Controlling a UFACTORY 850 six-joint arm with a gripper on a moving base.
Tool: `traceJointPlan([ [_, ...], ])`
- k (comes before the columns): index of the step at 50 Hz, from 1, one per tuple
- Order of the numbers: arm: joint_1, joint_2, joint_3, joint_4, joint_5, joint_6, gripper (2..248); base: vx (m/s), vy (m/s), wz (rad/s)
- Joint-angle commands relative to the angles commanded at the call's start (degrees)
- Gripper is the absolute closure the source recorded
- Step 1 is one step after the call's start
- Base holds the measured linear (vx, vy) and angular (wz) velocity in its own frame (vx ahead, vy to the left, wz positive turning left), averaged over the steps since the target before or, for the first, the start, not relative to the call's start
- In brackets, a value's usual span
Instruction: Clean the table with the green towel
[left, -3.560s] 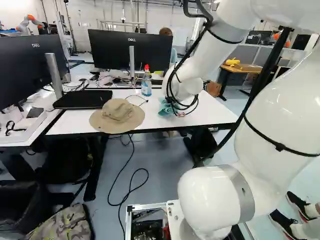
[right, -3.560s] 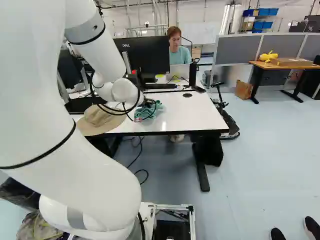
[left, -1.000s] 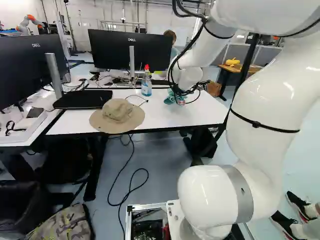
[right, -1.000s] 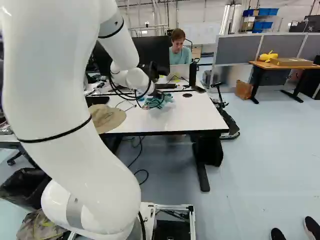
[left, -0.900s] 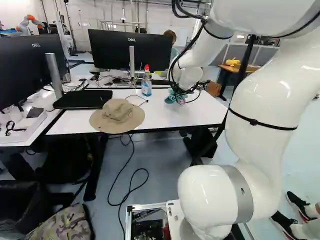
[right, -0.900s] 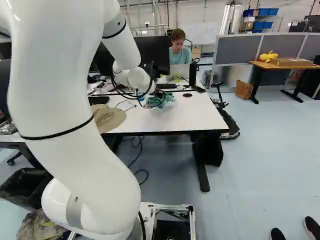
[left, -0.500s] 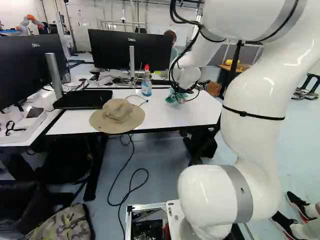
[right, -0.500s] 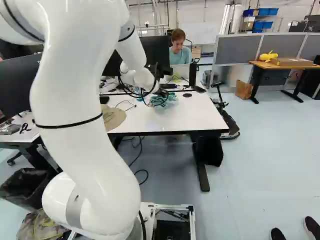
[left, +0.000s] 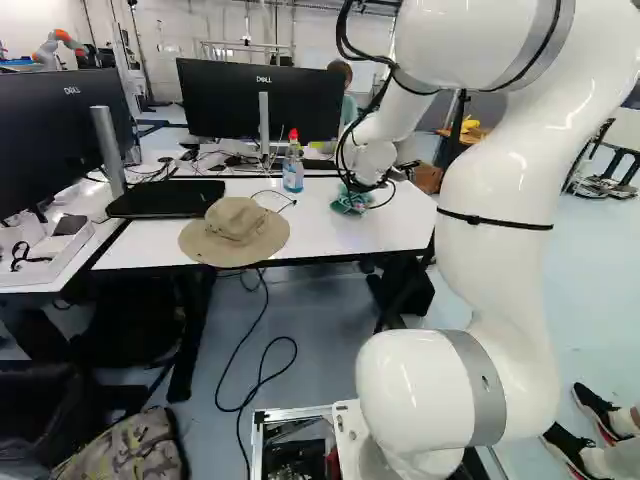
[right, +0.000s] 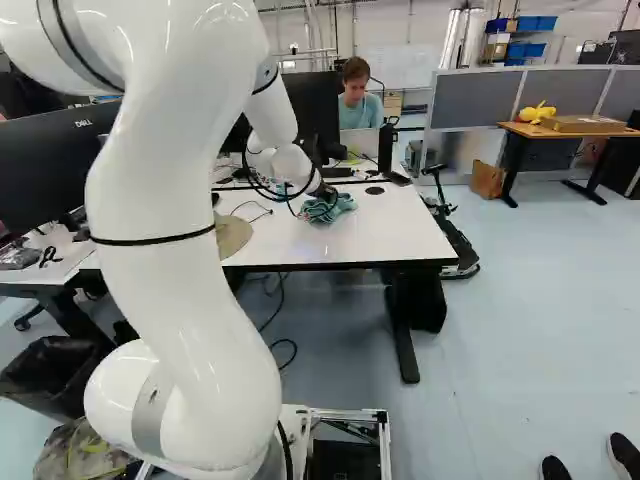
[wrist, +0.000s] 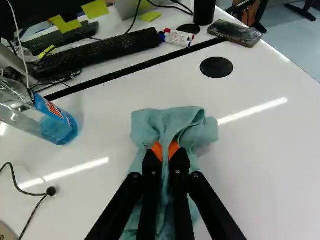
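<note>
Big stuff first: the white arm (right: 170, 300) fills much of both base views, reaching out over the white surface (right: 400, 235). At the back a black monitor (left: 260, 100) stands on its post, a second monitor (left: 60, 140) at the left of the left base view. Across the dark seam lies a black keyboard (wrist: 105, 52), well beyond the cloth. A floppy tan hat (left: 235, 232) sits at the near edge of the surface, blocking that patch from wiping, a flat black slab (left: 150, 200) right behind its brim. Now the pincer (right: 326, 192), down at the surface right of the hat, and in the wrist view it has a fold of the green towel (wrist: 175, 120) pinched between its orange pads (wrist: 157, 150). The rest of the towel spreads crumpled on the surface, around and under the fingers. Next, an obstacle: a clear bottle (left: 292, 168) with blue liquid and a red top, upright between hat and towel. Smaller now, a phone (wrist: 235, 32) lies by the seam's end, a round black disc (wrist: 216, 67) ahead of the towel, a thin dark cable (wrist: 37, 205) near the hat, and capped markers (wrist: 177, 39) by the keyboard.
</note>
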Motion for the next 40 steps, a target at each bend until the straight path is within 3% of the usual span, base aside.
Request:
traceJointPlan([
  [14,0.0,-2.1,-0.5,0.0,0.0,0.0,217,0.0,0.0,0.0],
  [40,0.0,-2.1,-0.5,0.0,-2.0,0.0,217,0.0,0.0,0.0],
])
